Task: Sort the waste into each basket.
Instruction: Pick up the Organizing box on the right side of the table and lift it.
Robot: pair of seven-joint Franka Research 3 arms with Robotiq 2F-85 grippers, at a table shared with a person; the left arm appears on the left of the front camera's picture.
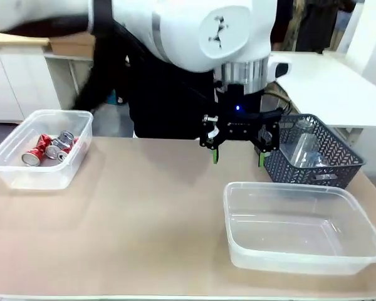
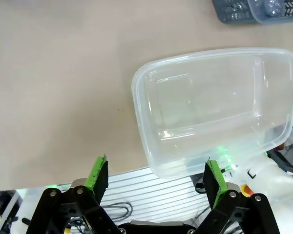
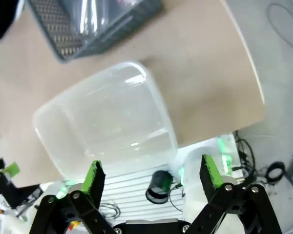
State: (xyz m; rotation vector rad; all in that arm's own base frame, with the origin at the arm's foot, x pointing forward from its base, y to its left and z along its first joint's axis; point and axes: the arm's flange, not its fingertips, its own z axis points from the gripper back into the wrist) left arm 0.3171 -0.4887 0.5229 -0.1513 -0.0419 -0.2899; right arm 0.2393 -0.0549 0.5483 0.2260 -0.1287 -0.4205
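Now, over to the left gripper [image 1: 238, 153]: hanging in mid-air above the table [image 1: 144, 213], pointing straight down, green pads spread wide, nothing between them. Likewise the right gripper [image 3: 150, 168]: fingers just as wide, nothing held, looking down from above the table's near edge.

Below both, and plain from each wrist, a clear tub [image 1: 288, 186] on the right half of the table, close to the near edge, long side running left to right, nothing inside. Just behind it, with a narrow strip of tabletop between the two, the dark lattice basket [image 1: 338, 164], holding clear plastic bottles [image 1: 302, 147]. Exact number hard to make out through the lattice.

Away on the far left, well apart from all that, the second clear tub [image 1: 19, 164]. Inside it, a small heap of red-and-silver cans [image 1: 49, 148], lying on their sides and bunched together near the middle of the floor. So: cans in the left tub, bottles in the basket, right tub waiting.
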